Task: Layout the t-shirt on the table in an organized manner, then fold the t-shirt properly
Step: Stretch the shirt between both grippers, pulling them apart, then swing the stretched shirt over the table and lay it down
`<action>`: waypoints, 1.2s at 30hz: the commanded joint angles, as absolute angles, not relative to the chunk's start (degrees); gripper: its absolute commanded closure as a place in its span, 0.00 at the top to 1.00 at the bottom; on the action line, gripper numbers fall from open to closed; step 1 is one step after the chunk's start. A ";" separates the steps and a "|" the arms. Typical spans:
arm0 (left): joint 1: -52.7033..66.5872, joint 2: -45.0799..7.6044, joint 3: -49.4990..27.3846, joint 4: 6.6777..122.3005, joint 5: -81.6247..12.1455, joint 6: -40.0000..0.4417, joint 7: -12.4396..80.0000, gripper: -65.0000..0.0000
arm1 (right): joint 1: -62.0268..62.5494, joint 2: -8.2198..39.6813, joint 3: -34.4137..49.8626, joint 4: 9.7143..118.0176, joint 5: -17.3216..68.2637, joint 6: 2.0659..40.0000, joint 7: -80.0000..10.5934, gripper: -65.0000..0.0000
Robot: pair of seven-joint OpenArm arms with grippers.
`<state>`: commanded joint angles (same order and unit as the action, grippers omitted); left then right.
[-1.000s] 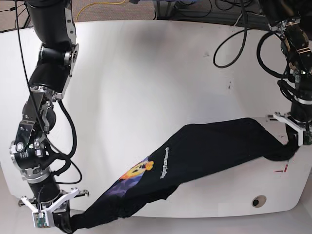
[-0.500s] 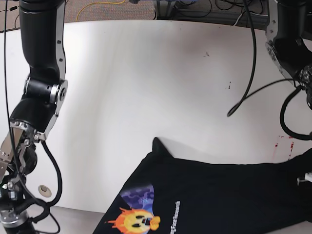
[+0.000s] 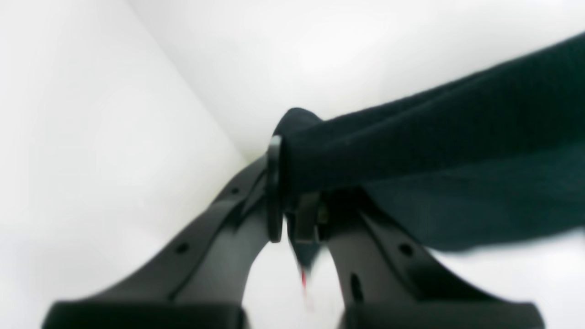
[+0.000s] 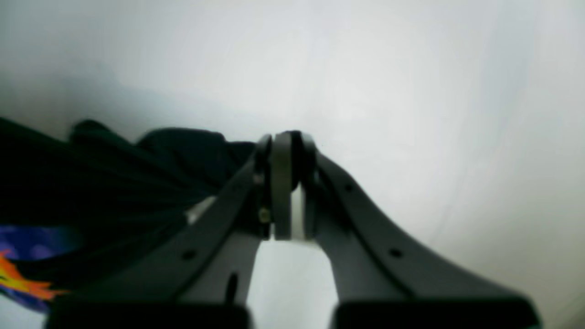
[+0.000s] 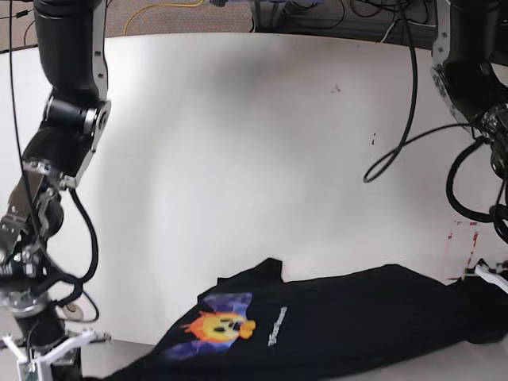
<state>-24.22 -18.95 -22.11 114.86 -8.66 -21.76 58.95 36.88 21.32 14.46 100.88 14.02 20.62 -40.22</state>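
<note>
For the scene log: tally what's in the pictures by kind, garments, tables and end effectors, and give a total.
Garments: 1, the t-shirt
Tables: 1, the table
End effectors: 2, the left end effector and the right end effector, each shut on the shirt
Total: 4

Both wrist views are rendered soft and out of focus, the table point(image 3: 114, 137) washed to near-white glare. The t-shirt point(image 5: 341, 317) is left almost detailless in black. Even overhead light is seen in the base view, where faint shadows and bowed wide-angle edges are shown.
</note>
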 joint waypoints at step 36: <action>24.75 -15.34 -33.98 114.24 -8.22 -33.89 52.79 0.00 | -21.23 1.54 30.99 111.87 13.85 27.65 -39.87 0.00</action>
<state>24.75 -15.34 -33.98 114.24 -8.22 -33.89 52.79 -21.23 1.54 30.99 111.87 13.85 27.65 -39.87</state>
